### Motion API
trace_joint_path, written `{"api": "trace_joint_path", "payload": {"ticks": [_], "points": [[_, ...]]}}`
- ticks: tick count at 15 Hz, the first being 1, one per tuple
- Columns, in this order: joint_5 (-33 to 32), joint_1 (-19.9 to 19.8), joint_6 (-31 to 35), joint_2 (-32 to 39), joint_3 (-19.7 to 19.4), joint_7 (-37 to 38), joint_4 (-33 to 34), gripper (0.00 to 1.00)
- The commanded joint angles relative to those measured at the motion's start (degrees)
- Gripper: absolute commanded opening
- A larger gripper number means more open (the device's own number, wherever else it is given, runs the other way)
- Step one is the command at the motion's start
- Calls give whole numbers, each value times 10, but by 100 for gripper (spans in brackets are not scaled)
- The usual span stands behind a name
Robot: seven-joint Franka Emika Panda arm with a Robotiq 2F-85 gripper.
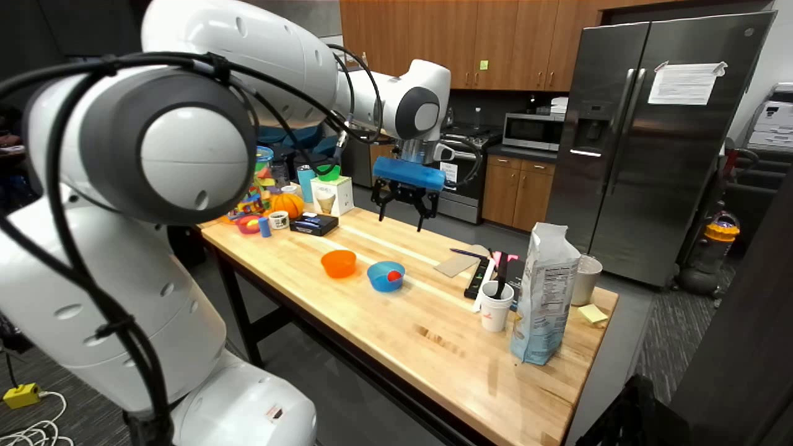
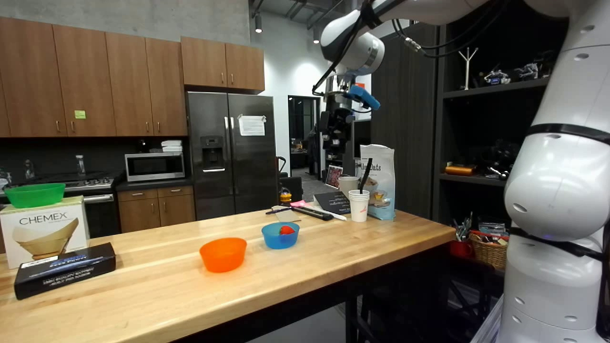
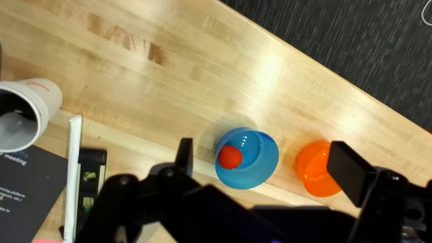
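My gripper is open and empty, high above the wooden table; it also shows in the wrist view, fingers wide apart. Below it in the wrist view, between the fingers, is a blue bowl with a small red round thing inside. An orange bowl stands beside it, partly hidden by a finger. Both exterior views show the blue bowl, the red thing and the orange bowl upright on the table. The gripper touches nothing.
Stacked white cups with a black utensil and a tall oats bag stand at one end. A black level-like bar and white stick lie nearby. A black box and Chemex box bearing a green bowl stand opposite.
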Motion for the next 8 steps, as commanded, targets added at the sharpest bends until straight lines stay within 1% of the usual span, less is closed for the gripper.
{"api": "trace_joint_path", "payload": {"ticks": [1, 4, 8], "points": [[8, -9, -19, 84, 6, -56, 95, 100], [20, -23, -35, 124, 6, -103, 152, 100], [41, -43, -62, 153, 12, -157, 202, 100]]}}
